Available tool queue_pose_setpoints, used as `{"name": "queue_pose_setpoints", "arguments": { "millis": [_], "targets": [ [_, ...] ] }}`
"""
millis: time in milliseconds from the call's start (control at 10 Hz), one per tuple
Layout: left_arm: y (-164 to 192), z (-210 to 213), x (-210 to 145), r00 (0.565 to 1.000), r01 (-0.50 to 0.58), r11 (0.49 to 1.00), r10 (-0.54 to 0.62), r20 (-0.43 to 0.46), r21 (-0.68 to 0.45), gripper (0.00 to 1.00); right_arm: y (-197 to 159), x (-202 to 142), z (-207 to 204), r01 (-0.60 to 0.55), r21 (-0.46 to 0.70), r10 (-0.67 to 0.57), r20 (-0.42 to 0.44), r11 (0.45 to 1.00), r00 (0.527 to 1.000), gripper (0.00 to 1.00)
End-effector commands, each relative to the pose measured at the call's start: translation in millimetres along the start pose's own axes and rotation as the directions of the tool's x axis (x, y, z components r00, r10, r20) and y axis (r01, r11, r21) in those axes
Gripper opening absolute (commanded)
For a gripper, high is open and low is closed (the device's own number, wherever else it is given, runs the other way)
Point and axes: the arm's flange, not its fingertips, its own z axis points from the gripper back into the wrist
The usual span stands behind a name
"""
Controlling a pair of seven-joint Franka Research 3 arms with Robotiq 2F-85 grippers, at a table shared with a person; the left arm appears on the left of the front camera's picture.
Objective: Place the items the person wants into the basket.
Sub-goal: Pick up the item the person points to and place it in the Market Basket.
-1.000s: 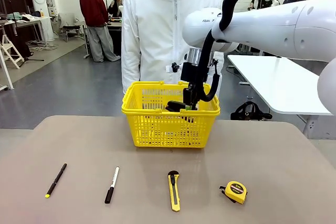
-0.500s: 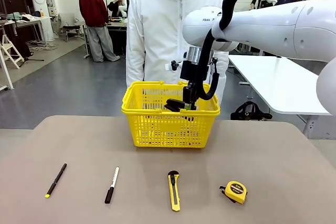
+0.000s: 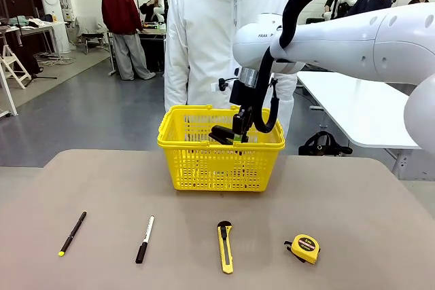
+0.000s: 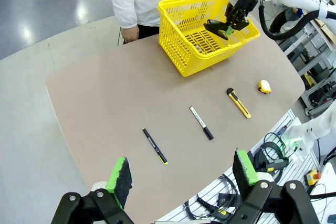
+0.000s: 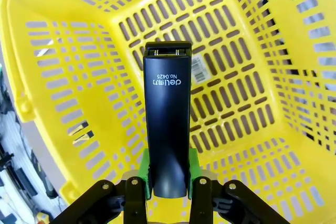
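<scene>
My right gripper (image 3: pixel 237 136) hangs just above the yellow basket (image 3: pixel 197 162), and a black stapler (image 5: pixel 167 124) sits between its green pads (image 5: pixel 192 169), about level over the basket's bare inside. The white marker with a black cap (image 3: pixel 144 238) and the yellow-and-black tape measure (image 3: pixel 304 248) lie on the near part of the table. The person (image 3: pixel 217 39) in a white jacket stands behind the basket. High above the table's near edge, my left gripper (image 4: pixel 182 174) is open and holds nothing.
A thin black pen with a yellow tip (image 3: pixel 72 233) lies left of the marker. A yellow utility knife (image 3: pixel 224 246) lies between the marker and the tape measure. The tan table (image 3: pixel 353 195) has bare room on both sides of the basket.
My right arm has shifted slightly left over the basket, with the stapler still between its pads. The things on the table have not moved.
</scene>
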Motion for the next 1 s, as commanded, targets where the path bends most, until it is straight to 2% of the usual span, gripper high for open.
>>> {"name": "queue_pose_setpoints", "arguments": {
  "millis": [0,200,900],
  "targets": [
    [1.4,1.8,-0.7,1.000,0.015,1.000,-0.015,0.001,-0.011,1.00,5.3,-4.4,-1.5,-0.024,-0.035,0.024,0.007,0.999,1.000,0.86],
    [1.4,1.8,-0.7,1.000,0.015,1.000,-0.015,0.001,-0.011,1.00,4.9,-3.7,-2.1,-0.022,-0.029,0.023,0.008,0.999,1.000,1.00],
    [1.4,1.8,-0.7,1.000,0.015,1.000,-0.015,0.001,-0.011,1.00,8.0,0.8,1.3,-0.024,-0.004,0.024,0.030,1.000,0.999,1.00]
  ]
}}
